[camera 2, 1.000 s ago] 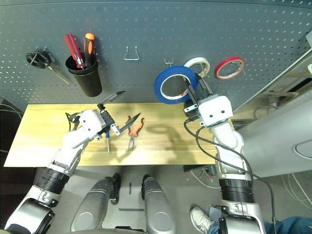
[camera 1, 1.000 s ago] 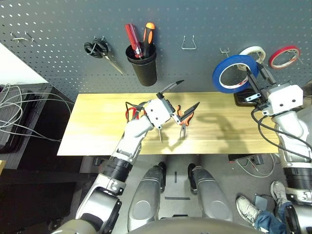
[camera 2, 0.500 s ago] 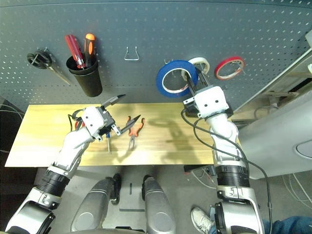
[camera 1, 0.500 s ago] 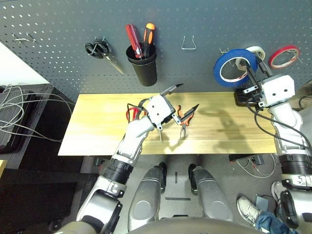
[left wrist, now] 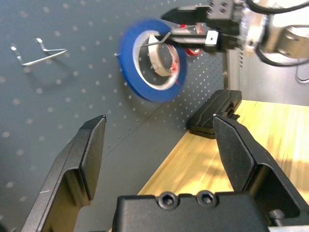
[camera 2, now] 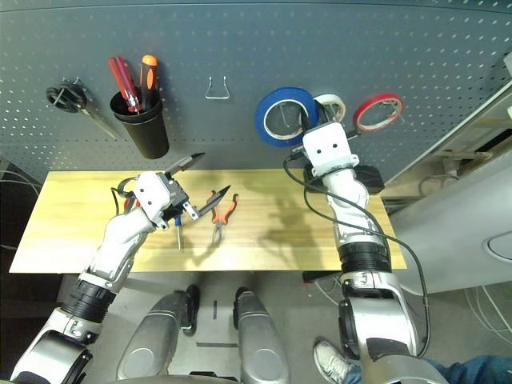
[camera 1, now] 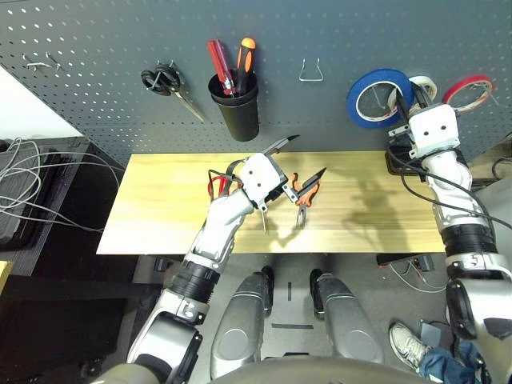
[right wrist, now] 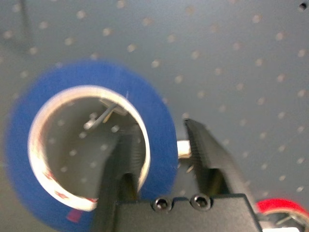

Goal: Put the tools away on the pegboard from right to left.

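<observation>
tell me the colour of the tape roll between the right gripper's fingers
Blue tape roll, with a pale inner core; right wrist view shows it best.

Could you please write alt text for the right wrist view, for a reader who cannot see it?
The right gripper straddles the wall of a blue tape roll with a white inner core, one finger inside the ring and one outside, against a dark grey-blue perforated pegboard. A thin metal hook shows through the roll's opening, and a red tape roll sits at the edge.
</observation>
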